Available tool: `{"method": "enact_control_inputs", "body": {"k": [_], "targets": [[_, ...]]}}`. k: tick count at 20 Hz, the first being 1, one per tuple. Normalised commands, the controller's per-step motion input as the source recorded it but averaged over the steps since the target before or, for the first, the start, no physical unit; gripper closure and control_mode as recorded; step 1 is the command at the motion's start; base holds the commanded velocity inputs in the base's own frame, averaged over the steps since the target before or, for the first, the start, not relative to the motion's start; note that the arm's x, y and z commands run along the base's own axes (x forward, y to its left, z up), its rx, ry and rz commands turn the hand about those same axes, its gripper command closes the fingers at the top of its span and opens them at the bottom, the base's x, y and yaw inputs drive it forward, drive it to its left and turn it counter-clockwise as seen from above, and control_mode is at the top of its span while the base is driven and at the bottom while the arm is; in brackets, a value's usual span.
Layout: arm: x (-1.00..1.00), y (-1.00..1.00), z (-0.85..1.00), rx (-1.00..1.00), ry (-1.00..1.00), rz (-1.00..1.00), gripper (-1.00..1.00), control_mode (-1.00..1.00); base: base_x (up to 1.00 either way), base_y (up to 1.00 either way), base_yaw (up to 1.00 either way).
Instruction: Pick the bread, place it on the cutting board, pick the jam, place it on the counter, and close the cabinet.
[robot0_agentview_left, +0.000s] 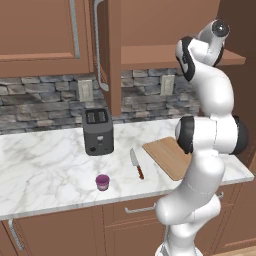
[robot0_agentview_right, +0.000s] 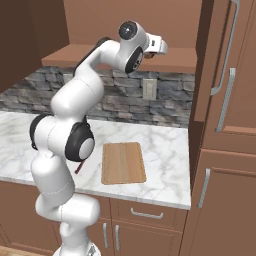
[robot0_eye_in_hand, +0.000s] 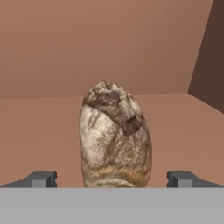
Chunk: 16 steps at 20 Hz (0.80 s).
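The bread (robot0_eye_in_hand: 114, 140), a brown crusty lump, stands on the brown shelf inside the cabinet. My gripper (robot0_eye_in_hand: 112, 179) is open, with one fingertip (robot0_eye_in_hand: 41, 178) on each side of the loaf and apart from it. In the right base view the hand (robot0_agentview_right: 156, 46) reaches in over the shelf (robot0_agentview_right: 177, 59). The purple jam (robot0_agentview_left: 102, 182) sits on the marble counter (robot0_agentview_left: 45, 165) near its front edge. To its right, the tan cutting board (robot0_agentview_left: 169, 157) lies flat and bare. The cabinet door (robot0_agentview_left: 107, 55) stands open.
A dark toaster (robot0_agentview_left: 97, 131) stands at the back of the counter. A knife (robot0_agentview_left: 136, 164) lies between the jam and the cutting board. A tall wooden unit (robot0_agentview_right: 227, 150) closes off the right end. Drawers run below the counter.
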Motion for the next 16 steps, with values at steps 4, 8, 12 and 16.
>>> {"method": "enact_control_inputs", "body": {"k": [4,8,12,16], "targets": [[0.14,0.00,0.00,0.00,0.00,0.00,-1.00,-1.00,0.00,0.00,0.00],[0.14,-0.01,0.00,0.00,0.00,0.00,-1.00,-1.00,0.00,0.00,0.00],[0.15,0.00,0.00,0.00,0.00,0.00,-1.00,-1.00,0.00,0.00,0.00],[0.14,0.00,0.00,0.00,0.00,0.00,-1.00,-1.00,0.00,0.00,0.00]]}}
